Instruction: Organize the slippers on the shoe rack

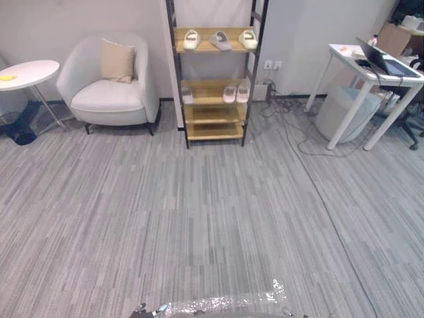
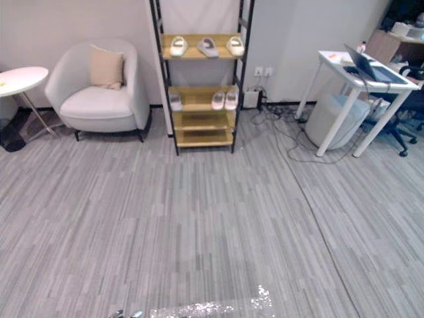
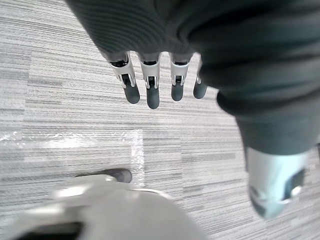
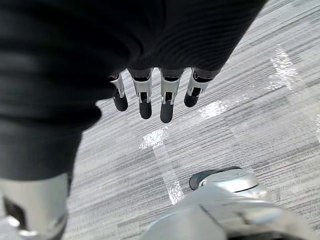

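The robot stands well back from the wooden shoe rack [image 1: 212,114] on the far wall. Both arms hang over grey carpet, and the left hand [image 3: 152,90] and right hand [image 4: 145,97] each show straight, relaxed fingers grasping nothing. Every slipper is on the rack. The top shelf holds a row of 3: a cream slipper [image 1: 191,40], a grey slipper [image 1: 220,40] and a second cream slipper [image 1: 248,39]. On the shelf below, 1 lone slipper [image 1: 187,95] sits at the left end and a pale pair [image 1: 236,93] lies side by side at the right. The grey one splits the 2 cream ones, so sorting likely means swapping within a tight shelf, where a reaching hand could nudge a neighbour off the front edge or bump the slim black uprights and rock the rack. Loose cables [image 1: 291,116] sprawl on the floor just right of the rack's foot, a snag risk on an approach from that side, and the white armchair [image 1: 109,93] stands near on the left. Whether the lone slipper matches the grey one is too small to tell from here, so a wrong pairing is possible.
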Tool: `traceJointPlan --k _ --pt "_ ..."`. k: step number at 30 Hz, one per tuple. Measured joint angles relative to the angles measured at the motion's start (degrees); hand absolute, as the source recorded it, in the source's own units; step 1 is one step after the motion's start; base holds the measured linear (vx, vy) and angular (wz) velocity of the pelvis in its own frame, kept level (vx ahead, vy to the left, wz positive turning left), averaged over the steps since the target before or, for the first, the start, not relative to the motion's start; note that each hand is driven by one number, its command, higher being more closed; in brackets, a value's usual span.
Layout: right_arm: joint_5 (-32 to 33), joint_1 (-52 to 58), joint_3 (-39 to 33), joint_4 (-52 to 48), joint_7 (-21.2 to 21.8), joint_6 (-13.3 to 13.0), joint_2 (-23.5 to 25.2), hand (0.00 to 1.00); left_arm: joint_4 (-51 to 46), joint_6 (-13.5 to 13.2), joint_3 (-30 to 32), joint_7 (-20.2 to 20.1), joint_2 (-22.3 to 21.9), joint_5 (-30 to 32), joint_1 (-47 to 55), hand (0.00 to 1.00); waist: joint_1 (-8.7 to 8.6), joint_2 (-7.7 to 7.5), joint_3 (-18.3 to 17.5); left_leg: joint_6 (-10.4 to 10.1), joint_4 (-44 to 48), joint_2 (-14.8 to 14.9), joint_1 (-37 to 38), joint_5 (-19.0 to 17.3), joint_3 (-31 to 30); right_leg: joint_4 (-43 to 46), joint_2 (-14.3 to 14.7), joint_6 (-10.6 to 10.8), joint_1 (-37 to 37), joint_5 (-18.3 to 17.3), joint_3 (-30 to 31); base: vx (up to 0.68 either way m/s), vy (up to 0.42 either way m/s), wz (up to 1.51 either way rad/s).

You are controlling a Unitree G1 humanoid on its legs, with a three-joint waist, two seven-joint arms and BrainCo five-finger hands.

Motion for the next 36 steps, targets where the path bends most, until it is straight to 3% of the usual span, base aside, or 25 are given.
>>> traceJointPlan --k 2,11,32,34,36 --pt "-0.2 -1.3 -0.4 1.2 0.0 0.0 -0.1 0.0 0.1 0.0 0.1 0.0 -0.1 0.0 -0.5 0.0 0.09 0.02 1.0 0.5 -2.0 0.4 2.3 1.0 0.4 -1.5 0.4 -0.8 1.9 0.7 0.0 0.13 -0.043 -0.08" --pt "-2.4 -4.1 -0.4 1.2 0.2 0.0 0.4 0.0 1.3 -0.1 0.1 0.0 0.0 0.1 -1.7 0.0 0.13 -0.05 2.5 0.3 -5.1 1.1 6.1 1.4 0.7 -4.1 1.4 -0.6 5.4 0.9 -2.0 0.1 -0.045 0.0" --pt "-2.4 -5.9 -0.1 1.0 0.1 -0.5 0.6 0.0 1.2 -0.1 0.1 0.1 -0.1 0.1 -2.2 0.0 0.37 -0.04 3.3 -0.6 -5.1 1.2 7.0 0.7 0.7 -5.0 1.3 -0.1 6.7 0.5 -3.5 -0.01 -0.023 -0.01" --pt "-2.4 -6.0 -0.1 1.0 0.1 -0.6 0.5 0.0 1.2 -0.1 0.0 0.1 0.1 0.1 -2.4 0.0 0.32 -0.3 3.5 -0.6 -3.2 1.3 5.9 -0.2 0.7 -4.9 1.2 -0.2 6.6 0.4 -4.0 0.01 -0.028 0.08" --pt "-2.3 -6.1 0.0 1.0 0.0 -0.6 0.5 0.0 1.2 -0.1 0.1 0.1 0.3 0.1 -3.2 0.0 0.42 -0.56 4.3 -1.3 6.0 2.1 1.7 -4.8 0.7 -4.7 1.2 -1.0 6.8 -0.2 -4.7 0.01 -0.034 0.06"
